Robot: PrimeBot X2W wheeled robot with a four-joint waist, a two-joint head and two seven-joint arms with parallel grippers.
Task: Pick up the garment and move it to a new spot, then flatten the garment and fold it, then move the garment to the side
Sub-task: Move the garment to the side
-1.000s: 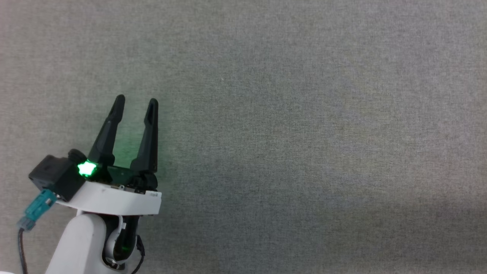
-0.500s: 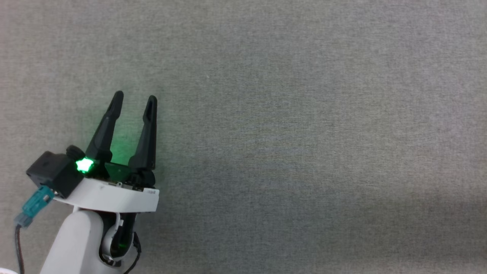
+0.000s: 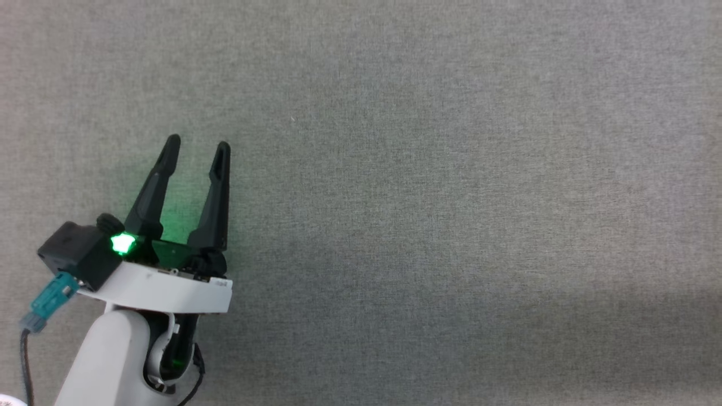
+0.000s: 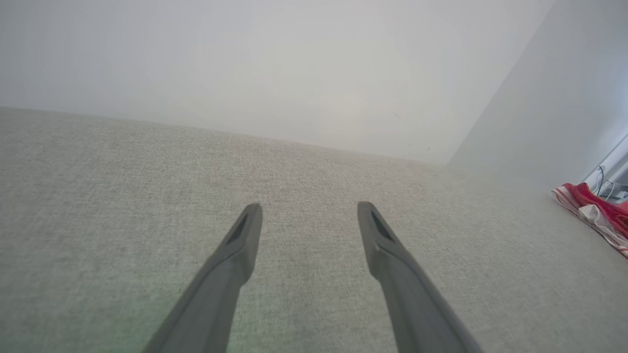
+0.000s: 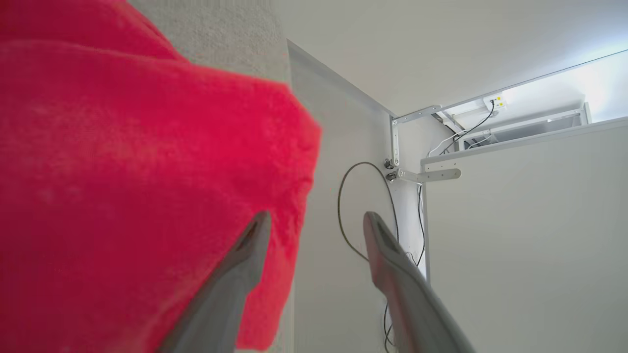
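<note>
The garment (image 4: 596, 213), seen from the left wrist, lies bunched on the tabletop (image 4: 314, 166) at its right edge, close against the white side wall (image 4: 549, 108). Red cloth, a white patch and a band of red-and-white striped trim show; lettering cannot be made out at this size. Thin cables (image 4: 602, 179) rise just behind it.

In the right wrist view a broad sheet of red fabric (image 5: 147, 171), blurred by closeness and plain where visible, covers the left half. Whether it is part of the garment cannot be told. The right hand (image 5: 316, 215) has its fingers spread; the fabric's edge passes just right of the left finger (image 5: 245, 255) and nothing is pinched between the tips. Beyond them stand white panels and a looped cable (image 5: 343, 206).

The left hand (image 3: 198, 142) hovers over the near left part of the grey woven tabletop, well apart from the garment, fingers spread and holding nothing, a green light (image 3: 123, 243) glowing at its base.
</note>
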